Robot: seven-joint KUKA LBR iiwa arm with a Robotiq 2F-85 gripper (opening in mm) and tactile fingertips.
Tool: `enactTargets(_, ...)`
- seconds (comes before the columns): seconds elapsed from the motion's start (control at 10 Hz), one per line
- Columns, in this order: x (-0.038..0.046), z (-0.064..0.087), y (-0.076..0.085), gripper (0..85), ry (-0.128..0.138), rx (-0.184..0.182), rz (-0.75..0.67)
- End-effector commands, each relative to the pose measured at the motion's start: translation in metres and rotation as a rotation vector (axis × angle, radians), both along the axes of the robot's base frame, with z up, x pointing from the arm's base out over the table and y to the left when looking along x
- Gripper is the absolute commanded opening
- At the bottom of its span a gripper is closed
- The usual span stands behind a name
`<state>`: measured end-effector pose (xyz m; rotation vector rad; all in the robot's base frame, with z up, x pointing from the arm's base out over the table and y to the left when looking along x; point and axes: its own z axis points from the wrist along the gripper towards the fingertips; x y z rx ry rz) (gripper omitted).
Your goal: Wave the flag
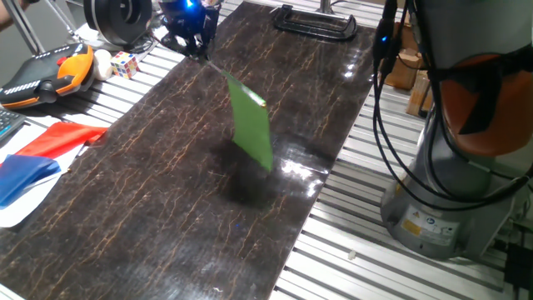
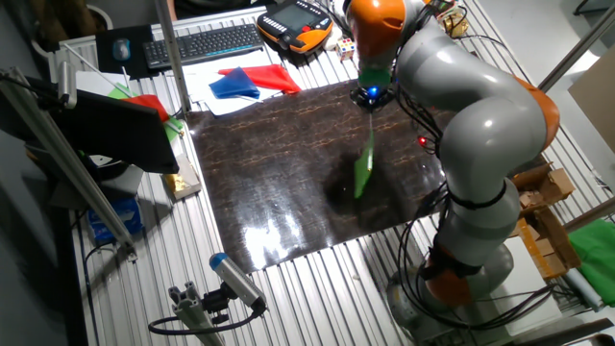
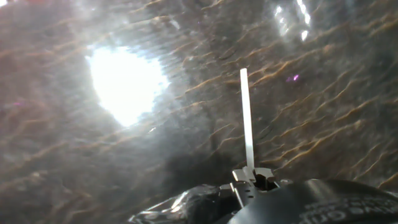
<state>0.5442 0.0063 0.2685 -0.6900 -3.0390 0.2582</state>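
We see the gripper [image 1: 193, 42] raised above the far end of the dark marble-patterned tabletop [image 1: 150, 208], jaws closed narrow on the white stick of the flag [image 1: 251, 123]. The stick runs out from the fingertips and slants downward; the green cloth hangs below and to one side of the jaws, clear of the tabletop, with a dark blur on the surface beneath it.

In the other fixed view the flag [image 2: 363, 169] appears as a thin green strip, nearly edge-on, hanging straight below the gripper [image 2: 372, 98], whose blue light is lit. This view shows the whole arm [image 2: 480, 125] bent over the table; the first shows only parts of it.

The hand view shows the stick alone, a thin white bar rising from between the fingertips [image 3: 255, 179]; we see no green there, so the cloth is edge-on or out of frame. A bright glare patch lies on the tabletop [image 3: 74, 162].

Off the slab, a red cloth [image 1: 60, 137] and a blue cloth [image 1: 25, 177] lie touching each other, near an orange pendant [image 1: 46, 73] and a puzzle cube [image 1: 125, 63].
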Motion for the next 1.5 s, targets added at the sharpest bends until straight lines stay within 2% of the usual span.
enactTargets(0.0, 0.001, 0.0, 0.0, 1.0, -0.009, 0.01, -0.681)
enactTargets(0.2, 0.0031, 0.0, -0.001, 1.0, -0.019, 0.03, -0.758)
enactTargets(0.5, 0.008, -0.002, -0.004, 1.0, -0.047, 0.035, -0.84)
enactTargets(0.6, 0.0096, -0.002, -0.007, 1.3, -0.048, 0.032, -0.811)
enactTargets(0.8, 0.0161, 0.002, -0.022, 6.0, -0.037, 0.01, -0.639)
enactTargets(0.9, 0.0225, 0.005, -0.039, 7.7, -0.009, 0.002, -0.475)
enactTargets(1.0, 0.028, 0.008, -0.055, 8.0, 0.023, -0.03, -0.303)
enactTargets(1.1, 0.0341, 0.011, -0.069, 6.7, 0.053, -0.038, -0.177)
enactTargets(1.2, 0.0373, 0.012, -0.078, 4.3, 0.073, -0.044, -0.09)
enactTargets(1.4, 0.0354, 0.012, -0.081, 1.0, 0.109, -0.076, 0.066)
